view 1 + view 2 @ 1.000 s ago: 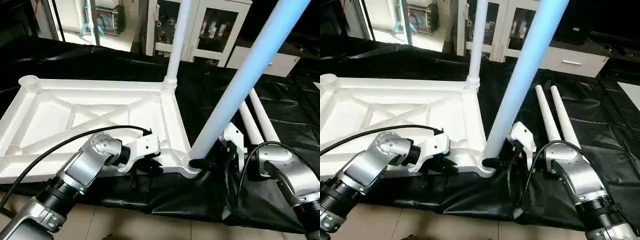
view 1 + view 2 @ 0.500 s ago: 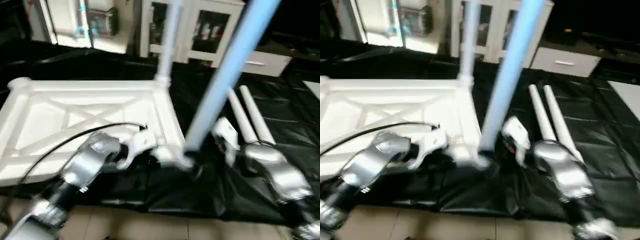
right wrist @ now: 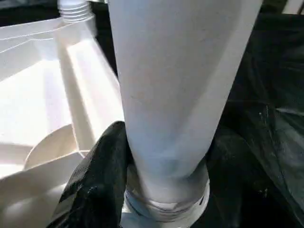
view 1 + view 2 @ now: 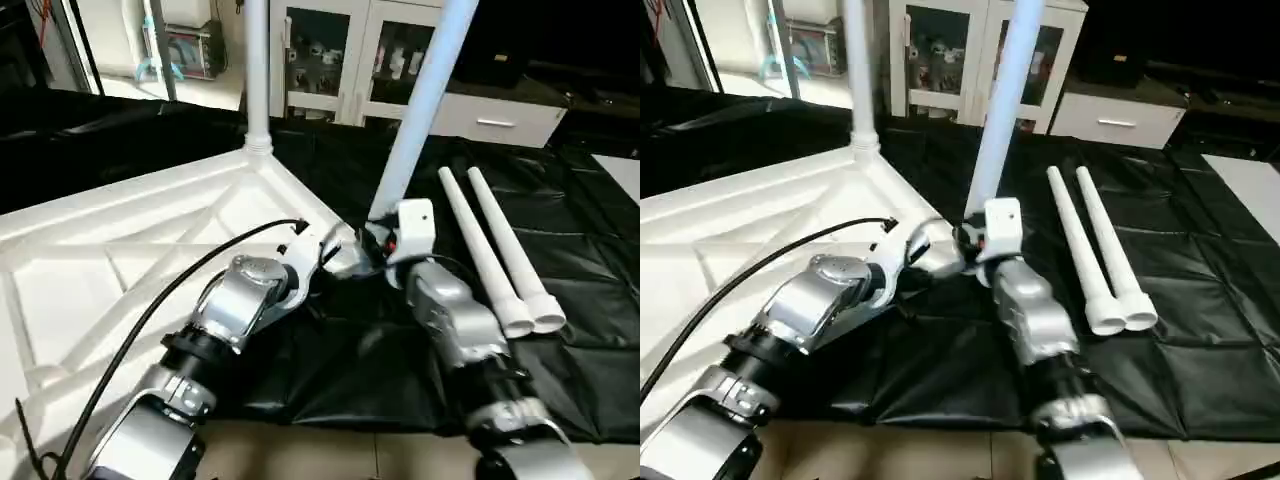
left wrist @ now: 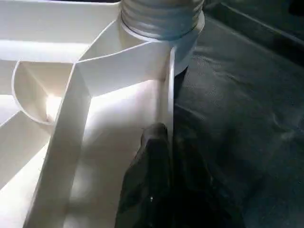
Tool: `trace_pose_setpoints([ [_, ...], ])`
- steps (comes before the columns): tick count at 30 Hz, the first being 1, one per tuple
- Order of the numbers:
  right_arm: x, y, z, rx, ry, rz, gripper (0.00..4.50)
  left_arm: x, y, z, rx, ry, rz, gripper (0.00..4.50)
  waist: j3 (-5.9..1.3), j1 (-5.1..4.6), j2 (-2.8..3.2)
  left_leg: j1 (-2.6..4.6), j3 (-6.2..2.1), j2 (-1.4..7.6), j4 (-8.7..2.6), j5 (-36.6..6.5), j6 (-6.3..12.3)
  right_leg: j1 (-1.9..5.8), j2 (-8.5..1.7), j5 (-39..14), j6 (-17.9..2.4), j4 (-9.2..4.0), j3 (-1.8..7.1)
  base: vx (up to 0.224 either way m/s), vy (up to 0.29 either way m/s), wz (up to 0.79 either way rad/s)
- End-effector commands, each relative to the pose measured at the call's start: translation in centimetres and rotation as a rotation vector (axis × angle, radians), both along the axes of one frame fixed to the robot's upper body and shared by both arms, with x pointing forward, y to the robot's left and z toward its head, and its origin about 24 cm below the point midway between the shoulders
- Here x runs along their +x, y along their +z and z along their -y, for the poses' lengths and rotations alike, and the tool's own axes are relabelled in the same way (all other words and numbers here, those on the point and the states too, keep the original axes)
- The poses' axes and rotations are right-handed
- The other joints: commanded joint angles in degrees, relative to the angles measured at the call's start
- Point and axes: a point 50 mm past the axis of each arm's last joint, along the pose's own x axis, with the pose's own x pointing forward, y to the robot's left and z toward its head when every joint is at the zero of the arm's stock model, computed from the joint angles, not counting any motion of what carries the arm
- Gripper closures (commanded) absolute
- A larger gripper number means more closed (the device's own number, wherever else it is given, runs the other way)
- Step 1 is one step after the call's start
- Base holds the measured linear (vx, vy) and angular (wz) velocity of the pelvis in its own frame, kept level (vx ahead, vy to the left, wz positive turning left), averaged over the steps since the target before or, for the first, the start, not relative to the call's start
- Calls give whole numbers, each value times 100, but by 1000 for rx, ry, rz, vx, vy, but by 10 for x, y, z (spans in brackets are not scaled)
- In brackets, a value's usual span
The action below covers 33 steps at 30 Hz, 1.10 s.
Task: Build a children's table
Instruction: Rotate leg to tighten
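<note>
Leftmost, the white table top (image 4: 90, 250) lies upside down on a surface covered in black sheeting (image 4: 600, 250), its X-ribbed underside facing up and one corner pointing toward the robot's two arms. At the far corner of the top a white leg (image 4: 256, 70) stands upright in its round socket.

Next, the left arm reaches in over the near edge of the top, a black cable looping over its silver forearm. The left pincer (image 5: 164, 156) is closed on the thin upright rim wall of the table top, just beside the ribbed corner socket (image 5: 161, 21); one black finger lies on the inner side of the wall, and the other on the side of the black sheeting.

At the near corner, a second leg (image 4: 420, 100) rises from its socket, leaning slightly away to the right. The right pincer (image 3: 164, 161) is wrapped around the base of this leg, right above the threaded collar, with a black finger (image 3: 102, 171) showing on each side of the tube. The right arm comes up from the lower edge of the head views, its white wrist block sitting just beside the leg.

Further right, two loose legs (image 4: 495, 250) lie side by side on the black sheeting, touching only at their wide open ends, which point toward the robot. White cabinets (image 4: 330, 50) stand in the background.
</note>
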Motion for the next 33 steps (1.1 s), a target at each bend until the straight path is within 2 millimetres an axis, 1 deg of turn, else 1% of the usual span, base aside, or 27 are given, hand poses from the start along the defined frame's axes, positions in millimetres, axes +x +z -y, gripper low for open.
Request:
trace_pose_setpoints([
  [1,-14,-36,7,-28,-31,-170,251,8,20,3,-59,9,83,450,-354,31,58,-50,-8,82,-464,-991,-27,291,-276,-1509,-692,-352,260,0,0,0],
  [2,-13,-35,7,-32,-31,-162,251,8,20,2,-56,10,81,450,-355,32,57,-55,-6,85,-464,-917,-17,298,-273,-1394,-724,-336,264,0,0,0],
  [4,-12,-34,7,-44,-27,-147,252,8,19,1,-52,12,78,450,-359,49,74,-43,13,88,-459,-799,9,304,-274,-1147,-833,-310,270,0,0,0],
  [6,-11,-32,8,-53,-22,-122,252,7,18,-1,-49,13,74,450,-342,52,81,-44,19,88,-468,-907,-1,302,-278,-1294,-824,-333,273,0,0,0],
  [8,-9,-28,10,-57,-18,-91,252,7,17,-2,-47,10,71,450,-329,51,73,-38,16,87,-477,-1133,-36,290,-287,-1674,-727,-380,273,0,0,0],
  [9,-9,-26,10,-32,11,-76,217,7,16,-3,-46,8,69,450,-329,48,82,-37,13,88,-479,-1182,-46,288,-287,-1749,-696,-385,273,0,0,0],
  [11,-9,-22,11,-3,30,-58,182,6,16,-4,-45,3,67,450,-328,51,77,-40,10,91,-481,-1187,-40,292,-287,-1743,-683,-391,275,0,0,0],
  [13,-9,-10,14,73,83,-18,173,5,16,-5,-44,-10,64,450,-335,65,74,-39,10,98,-476,-1134,27,309,-275,-1563,-704,-376,277,0,0,0],
  [14,-9,-8,15,79,88,-8,161,5,16,-6,-44,-13,63,450,-339,73,67,-56,13,101,-476,-1019,69,319,-283,-1390,-751,-356,281,0,0,0],
  [16,-9,-3,17,98,116,15,140,5,16,-7,-44,-23,64,450,-340,70,56,-65,18,98,-469,-893,109,324,-280,-1271,-832,-336,283,0,0,0],
  [17,-9,-3,17,98,116,15,127,5,16,-7,-44,-23,64,450,-334,70,60,-64,24,95,-466,-885,119,320,-291,-1346,-856,-350,284,0,0,0],
  [18,-10,0,19,104,129,26,127,5,16,-8,-43,-25,63,450,-330,69,64,-60,26,95,-468,-911,113,315,-293,-1428,-860,-361,282,0,0,0],
  [19,-12,4,23,112,170,40,117,4,16,-9,-44,-40,58,450,-323,76,63,-52,26,97,-472,-981,118,314,-290,-1575,-832,-385,280,0,0,0],
  [20,-12,4,23,112,170,40,97,4,16,-9,-44,-40,58,450,-331,80,57,-62,16,108,-470,-950,114,325,-298,-1559,-814,-367,283,0,0,0],
  [21,-16,8,29,112,216,55,91,1,15,-10,-44,-74,56,450,-326,91,71,-57,18,103,-471,-929,134,327,-284,-1526,-813,-383,278,0,0,0],
  [22,-18,11,34,110,248,63,84,-1,15,-11,-43,-99,55,450,-328,93,65,-57,21,110,-465,-905,150,323,-293,-1478,-818,-373,285,0,0,0],
  [23,-22,13,39,98,301,75,84,-5,14,-13,-42,-140,37,450,-325,93,82,-60,17,120,-474,-855,159,320,-291,-1400,-848,-359,289,0,0,0],
  [24,-22,13,39,98,301,75,63,-5,14,-13,-42,-140,37,450,-329,98,78,-57,13,117,-471,-841,173,334,-287,-1362,-863,-353,282,0,0,0],
  [25,-25,14,43,90,334,80,54,-8,13,-13,-41,-165,24,450,-318,106,69,-50,30,117,-468,-834,205,315,-294,-1382,-885,-364,290,0,0,0],
  [26,-31,16,51,64,410,87,49,-14,11,-16,-34,-223,8,450,-313,115,85,-51,28,121,-470,-855,205,318,-295,-1429,-893,-372,292,0,0,0],
  [27,-33,16,53,53,430,89,43,-16,11,-16,-33,-248,5,450,-315,132,81,-51,30,134,-472,-851,212,315,-304,-1420,-923,-362,296,0,0,0],
  [28,-38,17,61,24,485,92,33,-22,10,-18,-31,-312,-5,450,-319,151,99,-44,15,135,-476,-881,219,319,-298,-1449,-909,-364,284,0,0,0],
  [29,-43,18,71,-21,543,92,21,-30,9,-21,-21,-399,-10,450,-300,142,84,-48,28,144,-477,-916,221,309,-306,-1464,-945,-370,295,0,0,0],
  [30,-47,19,78,-58,593,91,21,-37,8,-23,-18,-475,-16,450,-310,156,82,-59,18,142,-477,-933,230,332,-304,-1484,-936,-371,287,0,0,0],
  [31,-47,19,78,-58,593,91,5,-37,8,-23,-18,-475,-16,450,-298,164,72,-44,26,161,-481,-960,249,315,-308,-1504,-942,-372,300,0,0,0],
  [32,-51,20,83,-80,631,90,2,-42,8,-24,-21,-524,-30,450,-288,173,77,-34,39,149,-484,-1069,261,293,-300,-1632,-942,-393,298,0,0,0],
  [33,-56,22,86,-98,689,77,2,-48,8,-26,-28,-566,-52,450,-283,176,81,-38,35,146,-484,-1121,251,298,-301,-1724,-919,-394,295,0,0,0],
])
